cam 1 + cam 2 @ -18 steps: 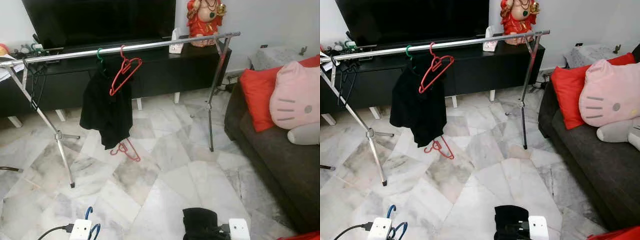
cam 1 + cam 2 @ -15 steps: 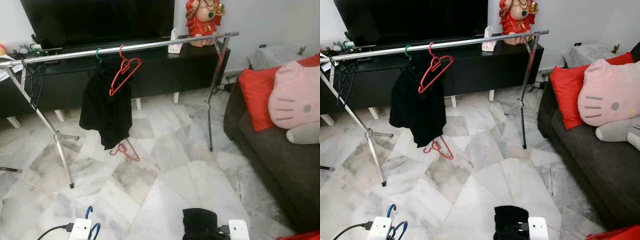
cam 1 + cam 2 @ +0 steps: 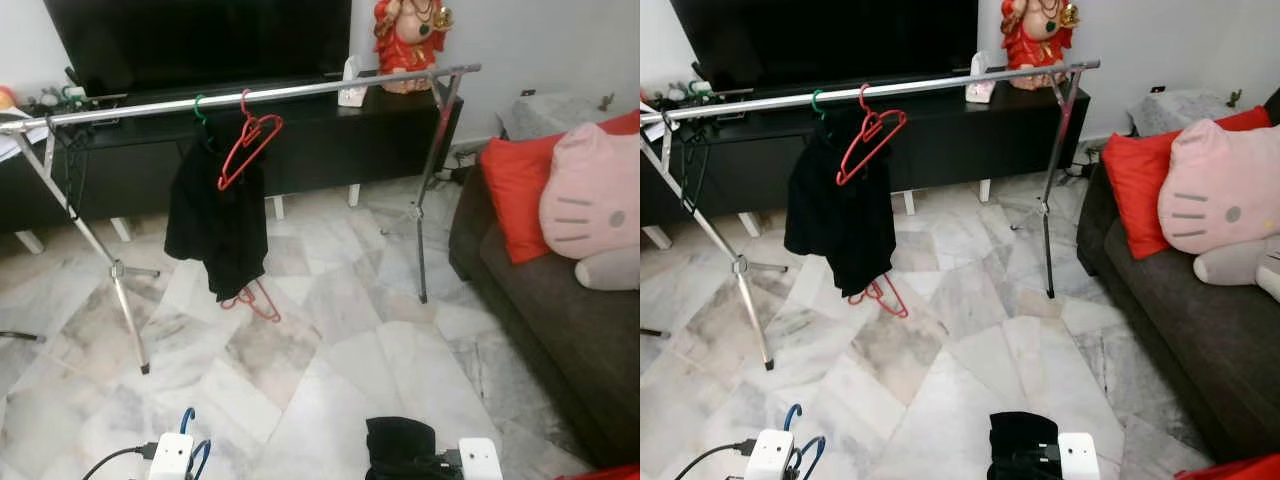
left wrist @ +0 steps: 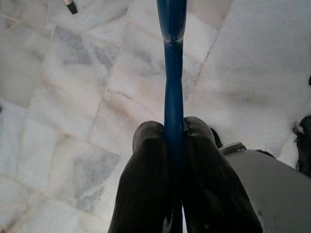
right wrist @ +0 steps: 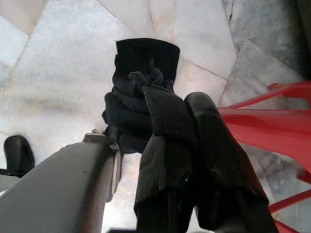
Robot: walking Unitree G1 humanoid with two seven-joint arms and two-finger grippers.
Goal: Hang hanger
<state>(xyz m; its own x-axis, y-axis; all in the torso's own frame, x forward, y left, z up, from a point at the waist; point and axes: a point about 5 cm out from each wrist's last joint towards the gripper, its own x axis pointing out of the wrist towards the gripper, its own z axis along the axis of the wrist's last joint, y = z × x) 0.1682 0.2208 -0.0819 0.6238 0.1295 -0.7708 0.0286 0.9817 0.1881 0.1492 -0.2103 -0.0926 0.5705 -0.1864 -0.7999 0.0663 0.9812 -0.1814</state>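
So the left pincer (image 4: 173,141) is clamped on the blue hanger (image 4: 173,73) down low, the right pincer (image 5: 182,126) pinching black cloth (image 5: 141,73). Carry step, I'd say; next it needs lifting onto the rail (image 3: 300,90).

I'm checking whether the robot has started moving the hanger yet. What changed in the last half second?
Very little. The left gripper with its blue hanger sits slightly further right at the head view's bottom edge. The right gripper is still shut on black cloth. The rail, its red hanger, the black garment and the red hanger on the floor stayed put.
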